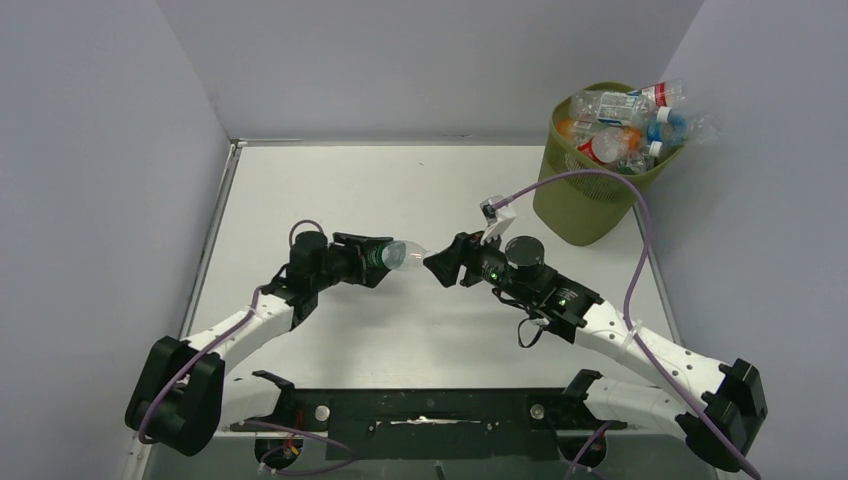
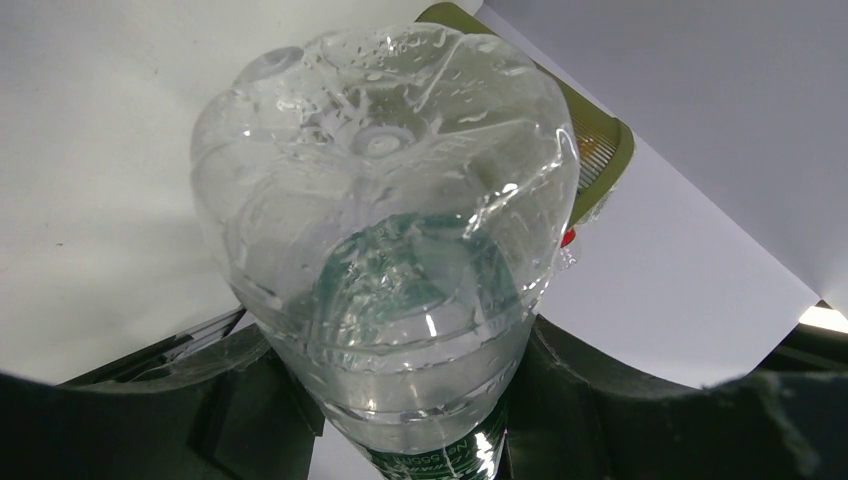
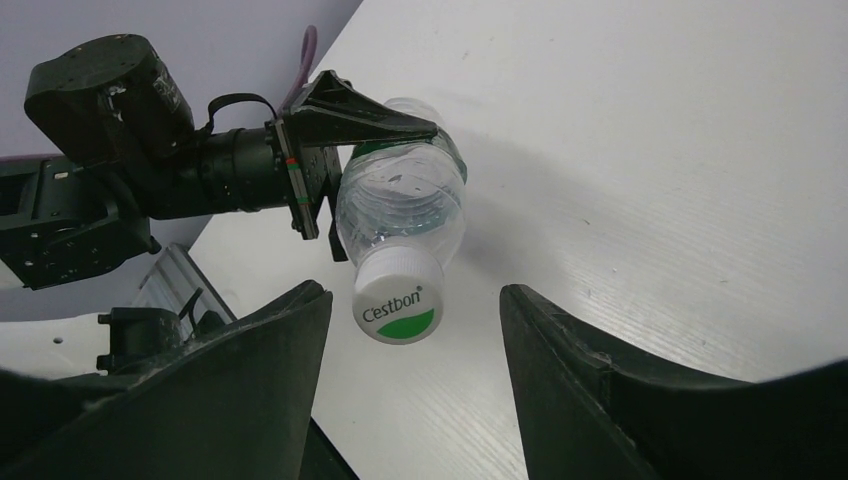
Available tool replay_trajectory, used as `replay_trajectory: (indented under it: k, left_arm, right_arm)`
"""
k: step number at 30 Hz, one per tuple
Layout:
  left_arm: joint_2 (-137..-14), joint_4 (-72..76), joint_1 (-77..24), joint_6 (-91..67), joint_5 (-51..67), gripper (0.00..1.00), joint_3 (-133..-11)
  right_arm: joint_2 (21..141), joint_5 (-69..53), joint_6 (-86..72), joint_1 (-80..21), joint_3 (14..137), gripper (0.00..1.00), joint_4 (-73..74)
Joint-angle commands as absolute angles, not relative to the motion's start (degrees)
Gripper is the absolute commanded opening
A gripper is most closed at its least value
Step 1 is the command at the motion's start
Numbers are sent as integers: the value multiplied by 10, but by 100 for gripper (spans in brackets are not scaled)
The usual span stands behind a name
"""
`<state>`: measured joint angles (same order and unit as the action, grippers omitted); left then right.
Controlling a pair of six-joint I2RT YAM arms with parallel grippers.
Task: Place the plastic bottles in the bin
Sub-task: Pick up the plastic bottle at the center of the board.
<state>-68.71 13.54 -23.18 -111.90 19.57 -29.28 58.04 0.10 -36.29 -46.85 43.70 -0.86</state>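
Note:
My left gripper (image 1: 385, 257) is shut on a clear plastic bottle (image 1: 404, 255) with a green label and holds it level above the table, pointing right. In the left wrist view the bottle (image 2: 390, 230) fills the frame between my left gripper's (image 2: 400, 410) jaws. My right gripper (image 1: 440, 266) faces it, open. In the right wrist view the bottle's white-and-green cap (image 3: 398, 298) sits at the mouth of my right gripper (image 3: 415, 295), touching neither finger. The olive-green mesh bin (image 1: 585, 200) stands at the far right, heaped with several bottles (image 1: 620, 125) above its rim.
Grey walls close in the table on the left, back and right. The bin's rim (image 2: 600, 150) shows behind the held bottle in the left wrist view. A purple cable (image 1: 600, 175) arcs from the right arm past the bin.

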Motion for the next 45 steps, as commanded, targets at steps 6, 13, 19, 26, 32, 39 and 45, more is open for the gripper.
replay_trajectory:
  k: [6, 13, 19, 26, 32, 39, 45]
  left_arm:
    - [-691, 174, -232, -1121, 203, 47, -308]
    - [-691, 175, -233, -1121, 204, 47, -308]
    - [-701, 181, -234, -1102, 209, 56, -320]
    - [-739, 220, -233, -1024, 255, 79, -359]
    - [-713, 260, -223, -945, 249, 84, -360]
    - [-676, 194, -180, -879, 266, 85, -361]
    - [-649, 176, -153, -856, 286, 85, -350]
  right_arm:
    - [597, -28, -363, -467, 449, 57, -65]
    - [608, -33, -364, -468, 448, 49, -67]
    - [610, -27, -362, -468, 453, 31, -63]
    - [593, 8, -347, -466, 483, 27, -10]
    - [571, 62, -317, -459, 534, 26, 71]
    - [549, 145, -254, -420, 635, 25, 185]
    - [567, 186, -179, -356, 758, 25, 248]
